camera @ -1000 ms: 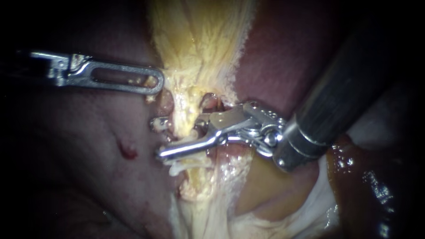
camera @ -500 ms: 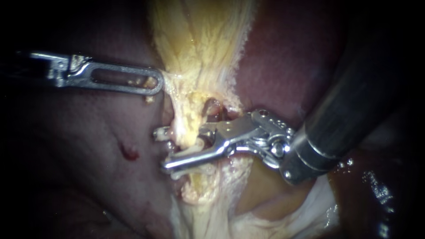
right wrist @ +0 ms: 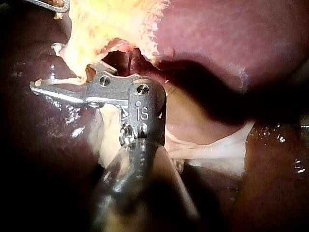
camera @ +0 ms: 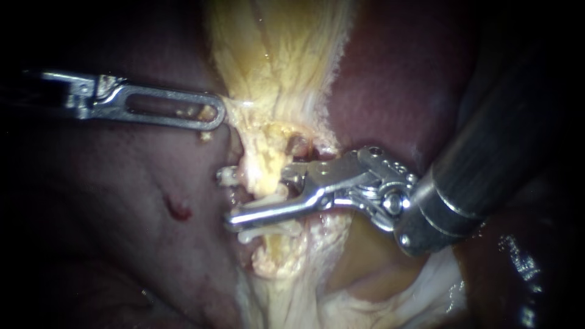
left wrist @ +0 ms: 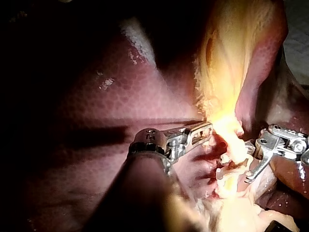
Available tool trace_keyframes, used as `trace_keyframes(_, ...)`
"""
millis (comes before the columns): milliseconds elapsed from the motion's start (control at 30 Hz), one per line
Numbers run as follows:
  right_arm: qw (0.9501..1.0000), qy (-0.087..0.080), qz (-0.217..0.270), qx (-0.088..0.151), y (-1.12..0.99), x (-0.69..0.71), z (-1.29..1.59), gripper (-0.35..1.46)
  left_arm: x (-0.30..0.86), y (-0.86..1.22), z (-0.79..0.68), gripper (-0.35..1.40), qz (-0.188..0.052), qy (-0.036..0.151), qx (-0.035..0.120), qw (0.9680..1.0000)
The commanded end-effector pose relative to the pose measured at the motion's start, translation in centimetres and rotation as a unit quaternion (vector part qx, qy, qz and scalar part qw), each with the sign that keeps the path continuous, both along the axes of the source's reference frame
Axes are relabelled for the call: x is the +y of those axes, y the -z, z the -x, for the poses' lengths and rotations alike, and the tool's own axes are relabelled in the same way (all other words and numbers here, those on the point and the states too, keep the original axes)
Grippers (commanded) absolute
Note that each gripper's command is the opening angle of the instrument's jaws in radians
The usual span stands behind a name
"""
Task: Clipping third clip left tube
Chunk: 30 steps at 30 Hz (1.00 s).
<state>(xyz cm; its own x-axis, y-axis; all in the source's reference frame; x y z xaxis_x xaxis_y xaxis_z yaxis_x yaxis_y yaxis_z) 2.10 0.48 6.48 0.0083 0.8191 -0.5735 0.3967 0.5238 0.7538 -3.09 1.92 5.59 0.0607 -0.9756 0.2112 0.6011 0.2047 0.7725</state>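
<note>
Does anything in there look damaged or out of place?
A small raw red spot on the pinkish tissue below the left instrument, whose jaws hold yellow tissue. Neither instrument touches it. It looks like a nick. Nothing else stands out.

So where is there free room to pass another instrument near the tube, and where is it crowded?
Free: the bare liver below the left instrument, and the liver above the right instrument, between the yellow tissue and its shaft. Crowded: around the tube, which lies between the right instrument's open jaws.
</note>
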Motion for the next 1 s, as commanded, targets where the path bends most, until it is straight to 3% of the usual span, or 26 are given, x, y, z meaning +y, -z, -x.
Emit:
trace_keyframes(33, 1.0000, 0.000, 0.000, 0.000, -0.01, 0.00, 0.00, 0.48, 0.00, 0.00, 0.00, -0.35, 0.000, 0.000, 0.000, 1.0000)
trace_keyframes(400, 1.0000, -0.005, 0.000, -0.006, -0.08, 0.02, 0.06, 0.32, -0.01, -0.01, 0.01, -0.35, 0.000, -0.001, -0.001, 1.0000)
trace_keyframes(667, 0.9999, -0.007, 0.000, -0.010, -0.12, 0.04, 0.10, 0.06, -0.01, -0.02, 0.01, -0.35, 0.000, -0.001, -0.001, 1.0000)
trace_keyframes(833, 0.9999, -0.007, 0.000, -0.011, -0.12, 0.03, 0.14, -0.35, -0.01, -0.02, 0.01, -0.35, 0.000, -0.001, -0.001, 1.0000)
trace_keyframes(1000, 0.9999, -0.009, -0.001, -0.013, -0.16, 0.01, 0.15, -0.35, -0.01, -0.02, 0.01, -0.35, 0.000, -0.001, -0.001, 1.0000)
